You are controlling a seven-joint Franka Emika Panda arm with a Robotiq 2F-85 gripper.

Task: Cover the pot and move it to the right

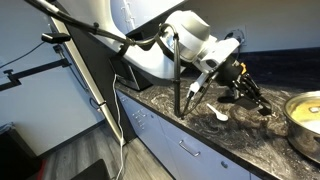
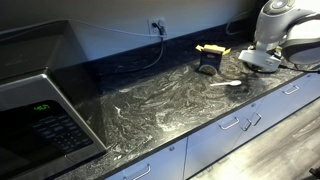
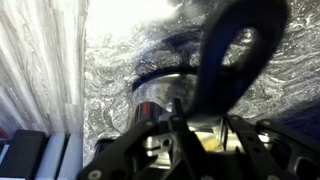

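Note:
The pot [image 1: 304, 112], wide, shiny and yellowish, stands uncovered on the dark marble counter at the right edge of an exterior view. It is out of view in the other exterior view, but shows in part in the wrist view. My gripper [image 1: 232, 82] hangs over the counter some way left of the pot, and also shows at the top right of an exterior view [image 2: 260, 60]. In the blurred wrist view my fingers [image 3: 195, 125] frame a black loop-shaped handle [image 3: 235, 50], next to a shiny steel cylinder with a dark blue top [image 3: 155, 92]. I cannot tell whether the fingers grip the loop. No glass lid shows clearly.
A white spoon [image 1: 222, 115] [image 2: 228, 84] lies on the counter [image 2: 170, 110] near its front edge. A black object with a yellow piece [image 2: 208, 62] sits by the back wall. A microwave [image 2: 40, 120] stands at the far end. A thin black stand [image 1: 178, 80] rises beside the arm.

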